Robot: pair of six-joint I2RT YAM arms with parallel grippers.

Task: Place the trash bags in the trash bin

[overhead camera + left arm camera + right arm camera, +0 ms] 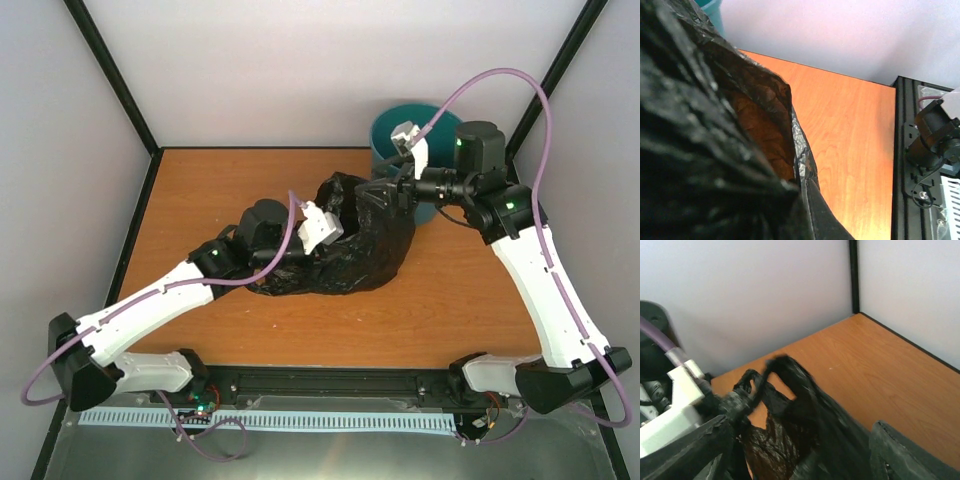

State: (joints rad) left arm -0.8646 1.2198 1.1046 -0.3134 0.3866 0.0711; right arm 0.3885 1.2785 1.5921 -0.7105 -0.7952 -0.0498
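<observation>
**Trash bag** point(372, 258): black film, hanging from the left gripper above mid-table point(200, 190). Its far-right corner is just beside the trash bin point(384, 150), and I see none of it inside.

**Trash bin:** teal, upright, at the far right of the table.

**Left gripper** point(338, 222): buried in the left side of the bag and closed right down. Film is bunched against its wrist camera, so I judge it pinches the bag.

**Right gripper** point(396, 192): at the bag's corner nearest the bin. Its fingers point(907, 452) are spread wide with film lying loose between them, and nothing is held.

**Handling note:** I would close the right jaws on a thick fold before any further lift. Then I would raise both grips together to clear the rim and feed the film in slowly, so it neither snags nor tips the bin.
</observation>
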